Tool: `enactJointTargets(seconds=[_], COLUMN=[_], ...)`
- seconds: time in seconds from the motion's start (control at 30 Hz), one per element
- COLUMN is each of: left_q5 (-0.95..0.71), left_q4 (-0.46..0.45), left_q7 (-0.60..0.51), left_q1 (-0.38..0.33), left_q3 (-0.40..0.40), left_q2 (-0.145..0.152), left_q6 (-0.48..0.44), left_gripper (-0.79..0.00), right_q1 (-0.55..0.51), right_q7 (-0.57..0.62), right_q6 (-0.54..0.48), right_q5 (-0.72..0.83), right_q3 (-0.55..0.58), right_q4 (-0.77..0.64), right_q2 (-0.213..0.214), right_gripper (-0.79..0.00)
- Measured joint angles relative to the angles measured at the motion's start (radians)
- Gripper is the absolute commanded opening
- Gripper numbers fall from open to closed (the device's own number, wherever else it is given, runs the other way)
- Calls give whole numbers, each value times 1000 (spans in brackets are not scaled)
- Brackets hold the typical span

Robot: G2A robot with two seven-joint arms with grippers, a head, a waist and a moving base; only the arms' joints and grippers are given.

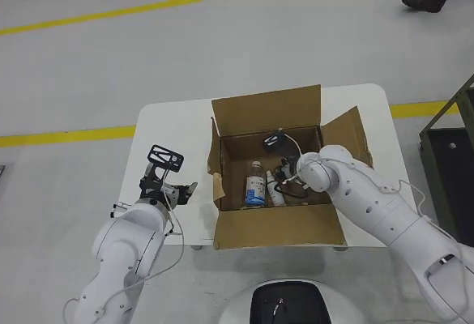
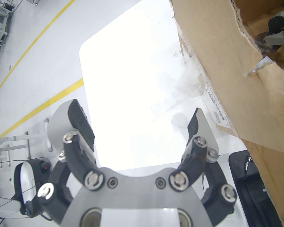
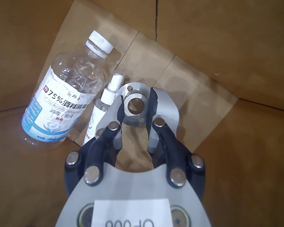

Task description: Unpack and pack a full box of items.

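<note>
White table (image 1: pixel 172 130) carrying open cardboard box (image 1: pixel 277 228), left gripper (image 2: pixel 135 109) hanging spread wide over tabletop beside box, clear bottle (image 3: pixel 63 95) lying on box floor, right gripper (image 3: pixel 136 98) inside box pinching metal flange (image 3: pixel 130 88), slim spray bottle (image 3: pixel 101 105) lying between bottle and flange

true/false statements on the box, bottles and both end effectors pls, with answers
1. The right end effector is shut on a metal ring inside the box. True.
2. The left end effector holds a bottle. False: open and empty, over the table.
3. The large bottle lies on its side in the box. True.
4. The spray bottle lies outside the box. False: it lies inside, beside the large bottle.
</note>
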Motion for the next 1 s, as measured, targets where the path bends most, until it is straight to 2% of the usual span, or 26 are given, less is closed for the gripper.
enactJointTargets(seconds=[0.13, 0.2, 0.43, 0.5, 0.57, 0.6, 0.8, 1.0], left_q5=[0, 0, 0, 0, 0, 0, 0, 0], left_q4=[0, 0, 0, 0, 0, 0, 0, 0], left_q7=[0, 0, 0, 0, 0, 0, 0, 0], left_q1=[0, 0, 0, 0, 0, 0, 0, 0], left_q3=[0, 0, 0, 0, 0, 0, 0, 0], left_q2=[0, 0, 0, 0, 0, 0, 0, 0], left_q6=[0, 0, 0, 0, 0, 0, 0, 0], left_gripper=[0, 0, 0, 0, 0, 0, 0, 0], right_q1=[8, 10, -3, -21, -55, -77, -315, -561], right_q7=[-8, -8, -30, -56, -95, -117, -282, -413], right_q6=[-5, -10, -14, -31, -56, -69, -164, -159], right_q5=[7, 6, 4, -2, -11, -17, -87, -101], right_q3=[0, 3, 59, 98, 157, 189, 463, 729], right_q4=[18, 19, -40, -104, -193, -239, -612, -887], right_q2=[-9, -12, 0, 14, 35, 45, 121, 158], right_gripper=[-363, -400, -409, -489, -622, -785, -785, -785])
